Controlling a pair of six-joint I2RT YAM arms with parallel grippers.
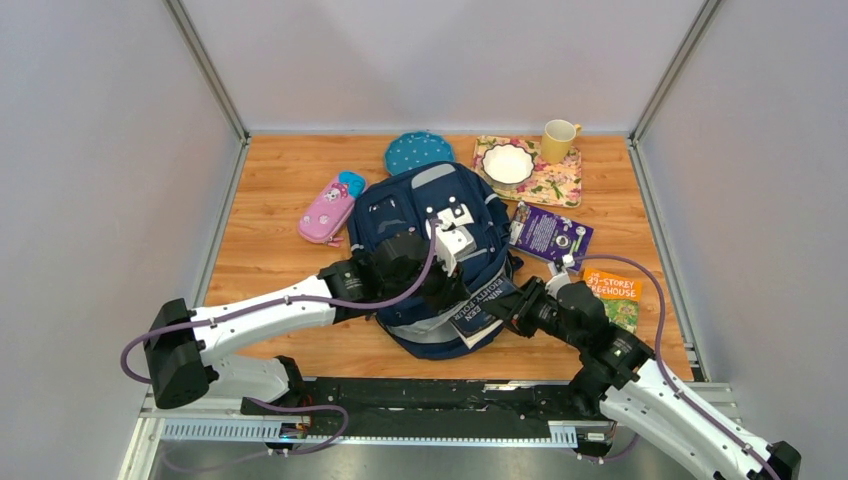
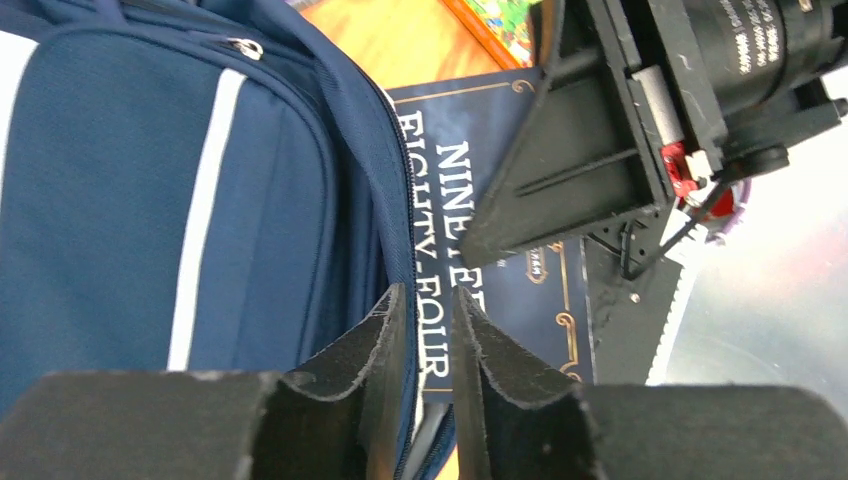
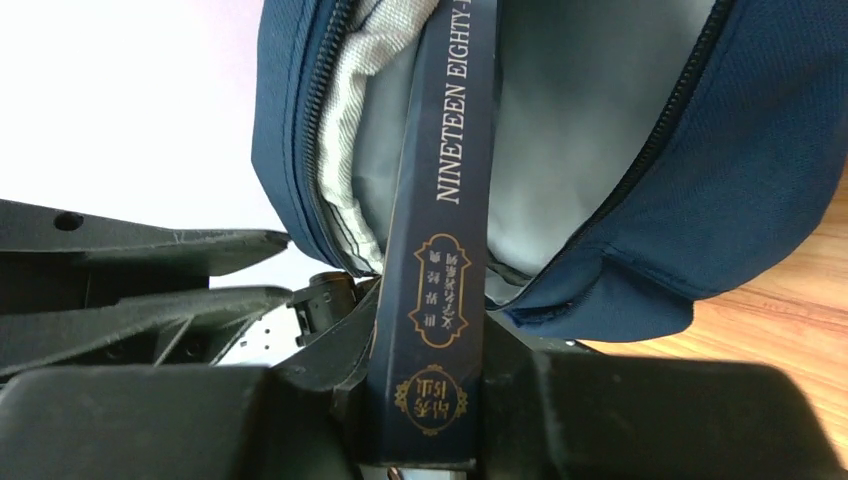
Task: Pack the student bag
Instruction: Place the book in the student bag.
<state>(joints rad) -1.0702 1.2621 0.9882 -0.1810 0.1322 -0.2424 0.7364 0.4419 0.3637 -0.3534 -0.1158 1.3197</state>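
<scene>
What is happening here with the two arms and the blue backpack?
The robot is packing the student bag, whose main pocket is unzipped. The right arm's fingers grip a navy book, Nineteen Eighty-Four, by one end; its other end is already inside the opening. The left arm's fingers stand slightly apart at the zip edge. A purple book and an orange book lie beside the bag.
</scene>
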